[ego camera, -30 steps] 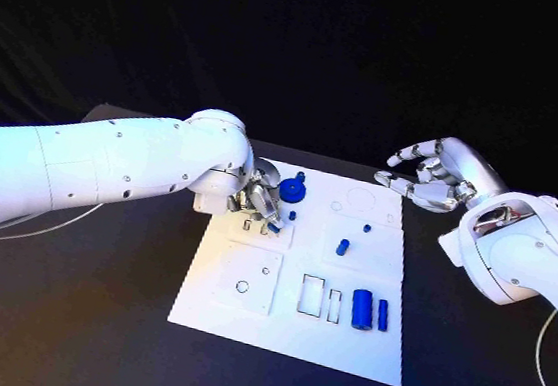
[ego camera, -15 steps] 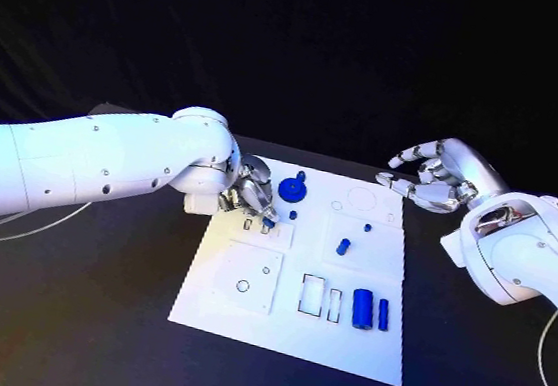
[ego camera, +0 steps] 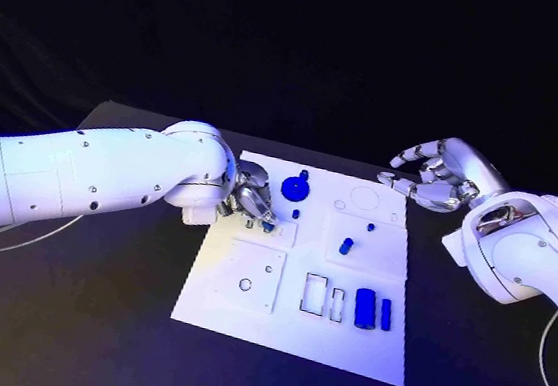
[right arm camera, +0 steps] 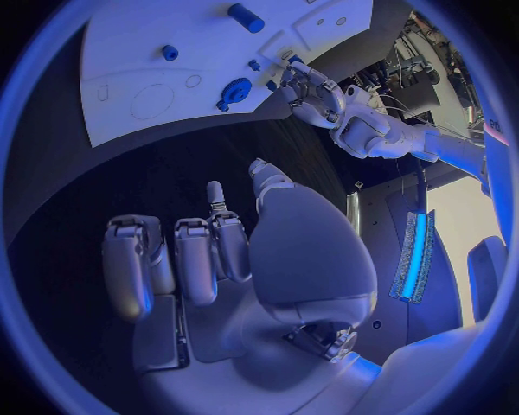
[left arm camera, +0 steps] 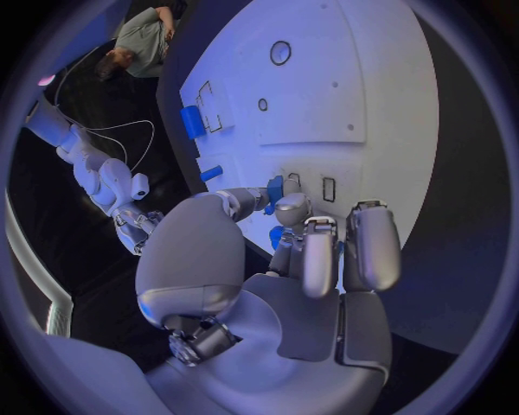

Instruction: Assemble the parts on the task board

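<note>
Your left hand (ego camera: 250, 204) sits over the task board's (ego camera: 287, 332) upper left corner, fingertips (left arm camera: 290, 207) seemingly pinching a small blue part (left arm camera: 276, 188), though the grip is partly hidden. Your right hand (ego camera: 433, 176) hovers off the far right edge, fingers loosely curled, holding nothing.

The left hand (ego camera: 246, 200) covers the board's (ego camera: 292, 327) far-left corner; whether its fingertips pinch a blue piece (left arm camera: 275, 188) is unclear.

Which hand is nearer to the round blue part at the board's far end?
Left. The left hand is just beside the round blue part; the right hand hovers off the task board.
</note>
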You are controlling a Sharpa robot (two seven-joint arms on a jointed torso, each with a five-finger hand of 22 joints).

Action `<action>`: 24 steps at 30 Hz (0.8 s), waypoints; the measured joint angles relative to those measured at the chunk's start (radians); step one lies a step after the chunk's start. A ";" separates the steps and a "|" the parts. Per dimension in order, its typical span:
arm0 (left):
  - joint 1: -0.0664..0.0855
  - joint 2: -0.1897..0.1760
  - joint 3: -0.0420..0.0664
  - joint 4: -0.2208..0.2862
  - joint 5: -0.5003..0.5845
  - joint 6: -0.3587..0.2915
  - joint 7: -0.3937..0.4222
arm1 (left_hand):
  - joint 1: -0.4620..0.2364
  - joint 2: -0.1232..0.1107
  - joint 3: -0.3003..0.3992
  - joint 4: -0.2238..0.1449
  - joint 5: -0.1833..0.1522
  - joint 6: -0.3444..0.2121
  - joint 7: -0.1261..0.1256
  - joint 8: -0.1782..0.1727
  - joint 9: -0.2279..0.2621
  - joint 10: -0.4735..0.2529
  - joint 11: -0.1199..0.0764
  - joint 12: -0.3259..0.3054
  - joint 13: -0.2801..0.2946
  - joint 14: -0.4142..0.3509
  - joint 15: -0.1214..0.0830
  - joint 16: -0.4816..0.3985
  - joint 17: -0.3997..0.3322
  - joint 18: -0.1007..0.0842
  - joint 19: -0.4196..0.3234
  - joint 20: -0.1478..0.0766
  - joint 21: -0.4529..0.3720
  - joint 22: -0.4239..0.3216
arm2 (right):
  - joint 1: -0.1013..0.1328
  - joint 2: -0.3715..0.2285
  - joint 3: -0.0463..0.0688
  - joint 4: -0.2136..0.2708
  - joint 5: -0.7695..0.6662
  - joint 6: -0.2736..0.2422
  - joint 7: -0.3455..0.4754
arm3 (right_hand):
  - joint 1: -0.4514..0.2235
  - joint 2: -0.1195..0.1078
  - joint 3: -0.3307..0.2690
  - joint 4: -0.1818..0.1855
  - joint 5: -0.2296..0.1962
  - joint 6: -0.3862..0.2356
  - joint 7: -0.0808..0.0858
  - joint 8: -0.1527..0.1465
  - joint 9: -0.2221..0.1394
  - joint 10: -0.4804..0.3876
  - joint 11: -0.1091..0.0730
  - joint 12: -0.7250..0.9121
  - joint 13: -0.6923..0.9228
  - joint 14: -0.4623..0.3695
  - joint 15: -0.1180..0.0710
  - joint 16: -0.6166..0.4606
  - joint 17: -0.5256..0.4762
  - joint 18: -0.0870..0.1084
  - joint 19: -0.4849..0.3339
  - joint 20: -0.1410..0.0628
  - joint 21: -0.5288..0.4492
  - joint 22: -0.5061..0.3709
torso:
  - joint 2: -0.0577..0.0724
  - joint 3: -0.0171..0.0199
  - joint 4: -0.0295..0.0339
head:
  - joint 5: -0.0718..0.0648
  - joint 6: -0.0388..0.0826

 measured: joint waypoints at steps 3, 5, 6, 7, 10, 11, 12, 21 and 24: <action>-0.006 0.006 0.000 -0.001 -0.027 -0.013 0.000 | -0.004 -0.004 0.015 -0.015 0.000 -0.001 -0.002 0.006 0.000 0.009 -0.002 0.011 0.009 -0.004 -0.004 0.004 0.000 0.000 0.000 0.000 0.000 0.001 | -0.001 0.000 0.000 0.000 0.000 0.000 0.000 | 0.000 0.000 0.000 0.000 0.000 0.000 0.000 0.000 0.000 0.000 0.000 0.000 0.000 0.000 0.000 0.000 0.000 0.000 0.000 0.000 0.000 0.000 | 0.001 0.0000 -0.0013 | 0.001 0.001; -0.009 0.012 0.000 -0.003 -0.046 -0.019 0.000 | -0.006 -0.002 0.016 -0.015 0.000 -0.001 -0.002 0.009 0.000 0.009 -0.002 0.011 0.009 -0.003 -0.004 0.004 0.000 0.000 0.000 0.000 0.000 0.002 | -0.001 0.000 0.000 0.000 0.000 0.000 0.000 | 0.000 0.000 0.000 0.000 0.000 0.000 0.000 0.000 0.000 0.000 0.000 0.000 0.000 0.000 0.000 0.000 0.001 0.000 0.000 0.000 0.000 0.000 | 0.001 0.0001 -0.0023 | 0.001 0.001; -0.011 0.015 0.000 -0.003 -0.053 -0.021 0.000 | -0.010 -0.002 0.019 -0.013 0.000 -0.001 -0.002 0.009 0.000 0.009 -0.002 0.011 0.008 -0.001 -0.006 0.004 0.000 0.000 0.000 0.000 0.000 0.002 | -0.001 0.000 0.000 0.000 0.000 0.001 0.000 | 0.000 0.000 0.000 0.000 0.000 0.000 0.000 0.000 0.000 0.000 0.000 0.000 0.000 0.000 0.000 0.000 0.001 0.000 0.000 0.000 0.000 0.000 | 0.001 0.0000 -0.0027 | 0.002 0.001; -0.012 0.017 0.000 -0.004 -0.060 -0.022 0.000 | -0.011 -0.003 0.021 -0.012 0.000 -0.001 -0.002 0.009 0.000 0.009 -0.002 0.011 0.007 0.000 -0.007 0.004 0.000 0.000 0.000 0.000 0.000 0.002 | -0.001 0.000 0.000 0.000 0.000 0.001 0.000 | 0.000 0.000 0.000 0.000 0.000 0.000 0.000 0.000 0.000 0.000 0.000 0.000 0.000 0.000 0.000 0.000 0.001 0.000 0.000 0.000 0.000 0.000 | 0.001 0.0001 -0.0028 | 0.002 0.001; -0.015 0.020 0.000 -0.005 -0.083 -0.027 -0.001 | -0.011 -0.003 0.021 -0.012 0.000 -0.001 -0.002 0.012 0.000 0.009 -0.002 0.011 0.007 0.000 -0.007 0.004 0.000 0.000 0.000 0.000 0.004 0.004 | -0.001 0.000 0.000 0.000 0.000 0.001 0.000 | 0.000 0.000 0.000 0.000 0.000 0.000 0.000 0.000 0.000 0.000 0.000 0.000 0.000 0.000 0.000 0.000 0.001 0.000 0.000 0.000 0.000 0.000 | 0.002 0.0001 -0.0027 | 0.001 -0.001; -0.016 0.021 0.000 -0.005 -0.089 -0.027 -0.001 | -0.011 -0.003 0.021 -0.012 0.000 -0.001 -0.002 0.014 0.000 0.009 -0.002 0.011 0.007 0.000 -0.007 0.004 0.000 0.000 0.000 0.000 0.004 0.004 | -0.001 0.000 0.000 0.000 0.000 0.001 0.000 | 0.000 0.000 0.000 0.000 0.000 0.000 0.000 0.000 0.000 0.000 0.000 0.000 0.000 0.000 0.000 0.000 0.001 0.000 0.000 0.000 0.000 0.000 | 0.002 0.0001 -0.0025 | 0.000 -0.001; -0.017 0.021 0.000 -0.006 -0.097 -0.028 -0.002 | -0.011 -0.003 0.022 -0.010 0.000 -0.001 -0.002 0.016 0.000 0.009 -0.002 0.011 0.007 0.000 -0.007 0.004 0.000 0.000 0.000 0.000 0.004 0.004 | -0.001 0.000 0.000 0.000 0.000 0.001 0.000 | 0.000 0.000 0.000 0.000 0.000 0.000 0.000 0.000 0.000 0.000 0.000 0.000 0.000 0.000 0.000 0.000 0.001 0.000 0.000 0.000 0.000 0.000 | 0.002 0.0001 -0.0022 | -0.001 -0.001; -0.018 0.024 0.000 -0.006 -0.143 -0.025 -0.003 | -0.024 -0.005 0.026 -0.006 0.016 -0.005 -0.005 0.029 0.014 0.009 -0.002 0.020 0.007 0.000 -0.007 0.004 0.000 0.000 0.004 -0.003 0.004 0.009 | -0.002 0.000 0.000 0.000 -0.001 0.002 0.001 | 0.000 0.000 0.000 0.000 0.000 0.000 0.000 0.000 0.001 0.000 0.000 0.000 0.001 0.000 0.000 0.000 0.001 0.000 0.000 0.000 0.000 0.000 | 0.001 0.0001 -0.0008 | -0.002 -0.004; -0.018 0.023 0.000 -0.005 -0.156 -0.023 -0.004 | -0.025 -0.007 0.028 -0.005 0.028 -0.005 -0.006 0.036 0.014 0.012 -0.005 0.025 0.009 0.000 -0.007 0.004 0.000 0.000 0.004 -0.003 0.008 0.010 | -0.002 0.000 0.000 0.000 -0.001 0.002 0.001 | 0.000 0.000 0.000 0.000 0.000 0.000 0.000 0.004 0.001 0.000 0.000 0.000 0.001 0.000 0.000 0.000 0.001 0.000 -0.004 -0.004 0.000 0.001 | 0.001 0.0001 -0.0009 | -0.001 -0.005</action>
